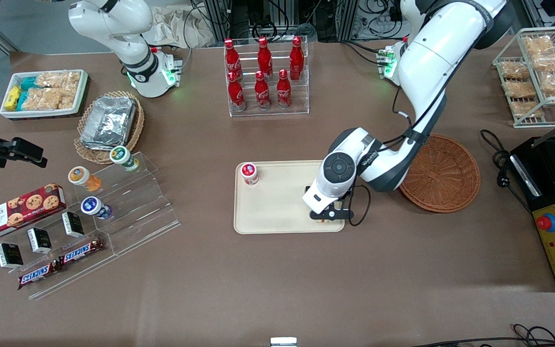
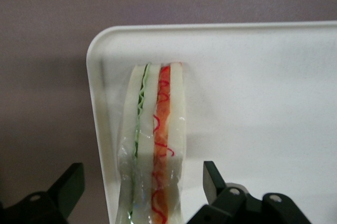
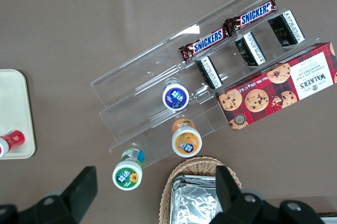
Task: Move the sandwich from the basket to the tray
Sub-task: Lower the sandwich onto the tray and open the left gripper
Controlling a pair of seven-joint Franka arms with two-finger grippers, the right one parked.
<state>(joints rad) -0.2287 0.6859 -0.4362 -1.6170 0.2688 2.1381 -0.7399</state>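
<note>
The sandwich [image 2: 158,129], wrapped in clear film with green and red filling lines along its edge, lies on the cream tray [image 2: 253,77] close to a rounded corner. My left gripper [image 2: 142,171] is open, a black finger [image 2: 71,182] standing on each side of the wedge with a gap to it. In the front view the gripper [image 1: 328,216] hangs low over the tray [image 1: 277,212], at the corner nearest the camera and toward the working arm's end, and hides the sandwich. The reddish-brown basket [image 1: 443,173] beside the tray holds nothing.
A red-lidded cup [image 1: 249,173] stands on the tray's corner farthest from the gripper. A rack of red bottles [image 1: 265,72] stands farther from the camera. An acrylic stand with snacks [image 1: 89,212] lies toward the parked arm's end. A black control box [image 1: 554,226] sits toward the working arm's end.
</note>
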